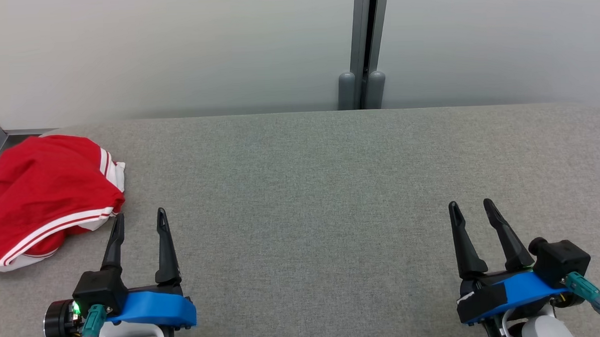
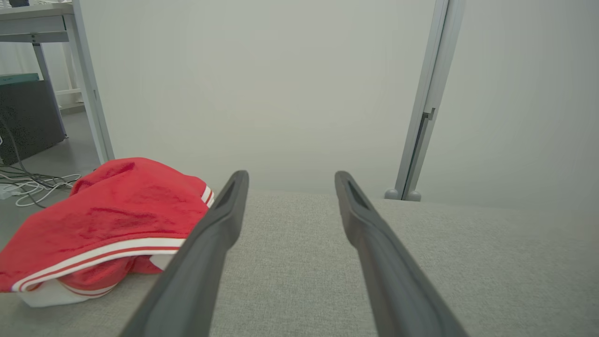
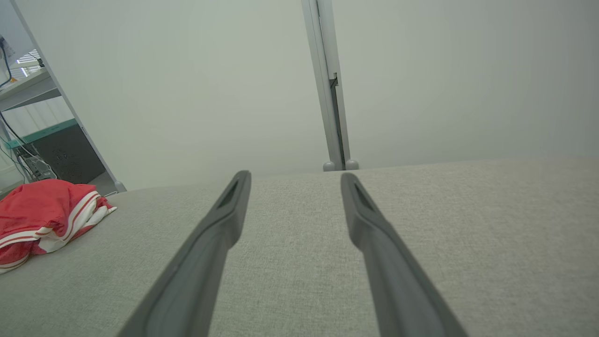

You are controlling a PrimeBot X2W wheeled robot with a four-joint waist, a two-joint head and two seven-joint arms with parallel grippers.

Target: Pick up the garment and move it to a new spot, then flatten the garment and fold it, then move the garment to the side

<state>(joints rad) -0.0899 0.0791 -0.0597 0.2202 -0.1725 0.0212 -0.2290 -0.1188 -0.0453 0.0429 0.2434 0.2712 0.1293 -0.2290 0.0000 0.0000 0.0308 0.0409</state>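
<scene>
A crumpled red garment [image 1: 46, 192] lies at the table's [image 1: 330, 187] left edge. The left gripper [image 1: 140, 220] and right gripper [image 1: 471, 207] hover spread wide, empty.

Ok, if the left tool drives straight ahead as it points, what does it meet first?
Mostly bare table, then the wall. The left tool may graze the red garment with its outer finger; depth is unclear.

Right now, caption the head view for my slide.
Crumpled red garment at left edge of grey table; left end effector and right end effector open, empty.
</scene>
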